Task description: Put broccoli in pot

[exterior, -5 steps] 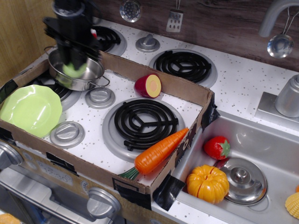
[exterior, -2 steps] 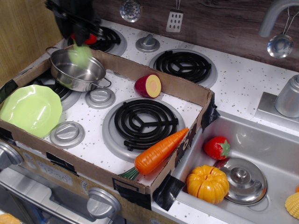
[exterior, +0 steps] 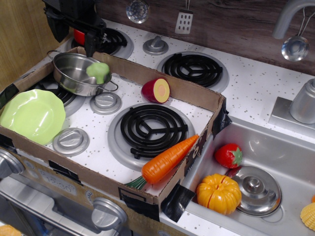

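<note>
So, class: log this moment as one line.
hand: above pot, grip unclear | broccoli: free, at pot right rim | carrot: untouched

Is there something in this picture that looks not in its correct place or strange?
Yes. The broccoli sits at the right rim of the pot, not down at the bottom; whether it rests there or is falling is unclear. The gripper is above it, apart. A red vegetable lies cut in half beside the cardboard wall.

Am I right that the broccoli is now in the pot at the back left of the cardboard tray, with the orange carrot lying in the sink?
Not quite: the carrot lies inside the cardboard tray, at its front right corner, not in the sink. The observation.image view shows it. The broccoli is at the pot as you say.
</note>
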Available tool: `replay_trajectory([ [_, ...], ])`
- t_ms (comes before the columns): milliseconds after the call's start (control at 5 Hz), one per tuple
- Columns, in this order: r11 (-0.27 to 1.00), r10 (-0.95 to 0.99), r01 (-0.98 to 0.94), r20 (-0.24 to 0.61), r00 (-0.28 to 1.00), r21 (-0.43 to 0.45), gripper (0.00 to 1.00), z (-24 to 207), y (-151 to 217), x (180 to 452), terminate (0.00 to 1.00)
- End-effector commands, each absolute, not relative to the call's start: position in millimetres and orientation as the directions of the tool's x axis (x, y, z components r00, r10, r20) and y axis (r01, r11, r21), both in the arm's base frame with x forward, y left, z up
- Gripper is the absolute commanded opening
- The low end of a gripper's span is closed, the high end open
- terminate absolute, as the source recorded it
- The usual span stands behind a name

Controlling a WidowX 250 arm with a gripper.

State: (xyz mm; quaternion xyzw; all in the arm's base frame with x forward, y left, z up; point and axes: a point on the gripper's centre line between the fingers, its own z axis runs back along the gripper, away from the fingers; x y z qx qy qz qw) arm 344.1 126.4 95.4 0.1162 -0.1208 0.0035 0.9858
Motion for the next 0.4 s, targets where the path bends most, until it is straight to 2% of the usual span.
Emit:
replay_trajectory([
  [0,0.964,-0.024,-0.057,0.299,0.954,0.258,1.0,125.0,111.4,345.0,0.0],
  [200,0.964,-0.024,-0.057,0.299,0.954,0.258,1.0,125.0,111.4,345.0,1.0],
])
